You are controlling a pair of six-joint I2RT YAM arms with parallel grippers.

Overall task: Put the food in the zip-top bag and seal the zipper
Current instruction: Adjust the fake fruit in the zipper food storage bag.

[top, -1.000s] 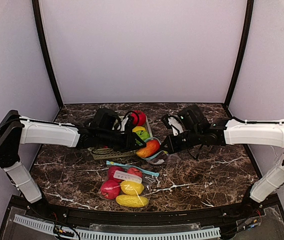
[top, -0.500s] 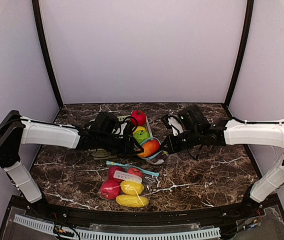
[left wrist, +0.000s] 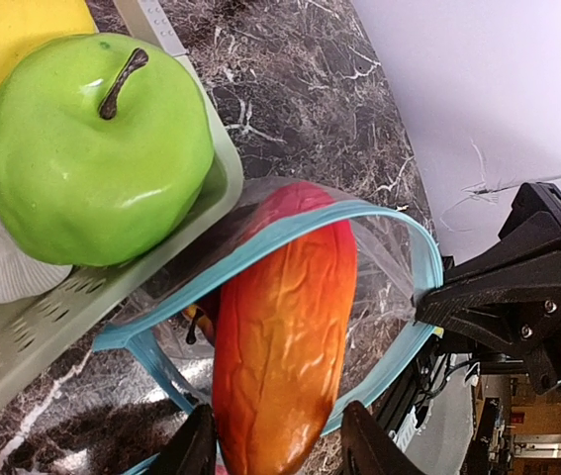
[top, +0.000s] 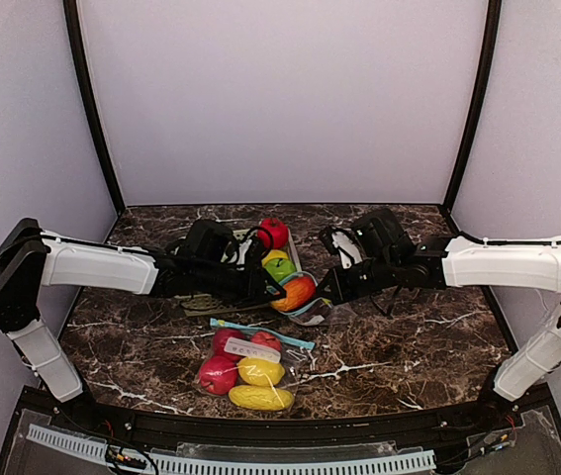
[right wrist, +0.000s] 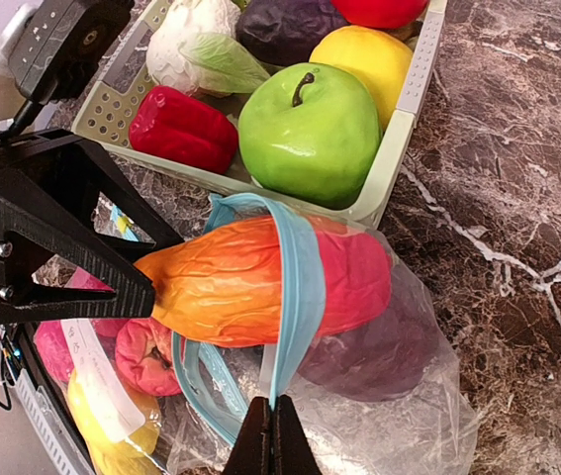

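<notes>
An orange-red toy fruit [left wrist: 280, 336] lies half inside the mouth of a clear zip-top bag [right wrist: 409, 416] with a blue zipper rim [right wrist: 300, 277]. My left gripper [left wrist: 278, 450] is part open around the fruit's outer end, one finger [left wrist: 196, 445] on each side. My right gripper [right wrist: 272, 426] is shut on the bag's rim and holds the mouth up. A dark purple food piece [right wrist: 389, 346] lies deeper in the bag. From above, the fruit [top: 295, 292] sits between both grippers. More food fills the pale green basket [right wrist: 399, 139]: a green apple [right wrist: 310, 129], a red pepper [right wrist: 181, 129] and a cabbage [right wrist: 201, 45].
A second bag [top: 245, 371] packed with red and yellow food lies near the table's front edge, its blue zipper toward the basket. The basket [top: 211, 305] sits behind and left of the open bag, under my left arm. Dark marble table, pale walls around.
My left wrist has shifted slightly. The orange-red fruit stays in the bag's mouth. The right arm has not moved.
</notes>
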